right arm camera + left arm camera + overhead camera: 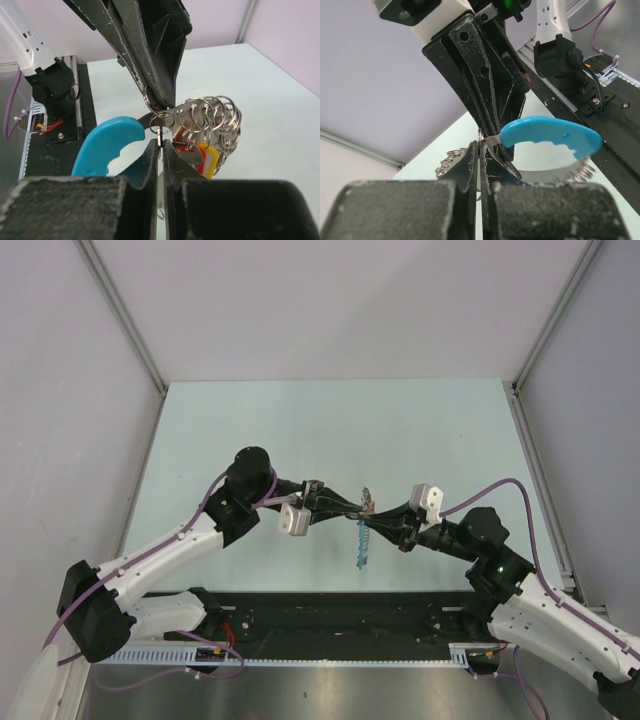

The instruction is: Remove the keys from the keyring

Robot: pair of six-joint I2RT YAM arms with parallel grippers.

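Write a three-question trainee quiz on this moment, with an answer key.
1. True or false: the key cluster lies flat on the table.
2. The handle hanging from the cluster is: A red, B blue, C green.
3. Fill in: the left end effector and right end effector are both ____ on thin metal at the cluster.
Key: 1 false, it is held above the table between the two end effectors; 2 B; 3 shut.
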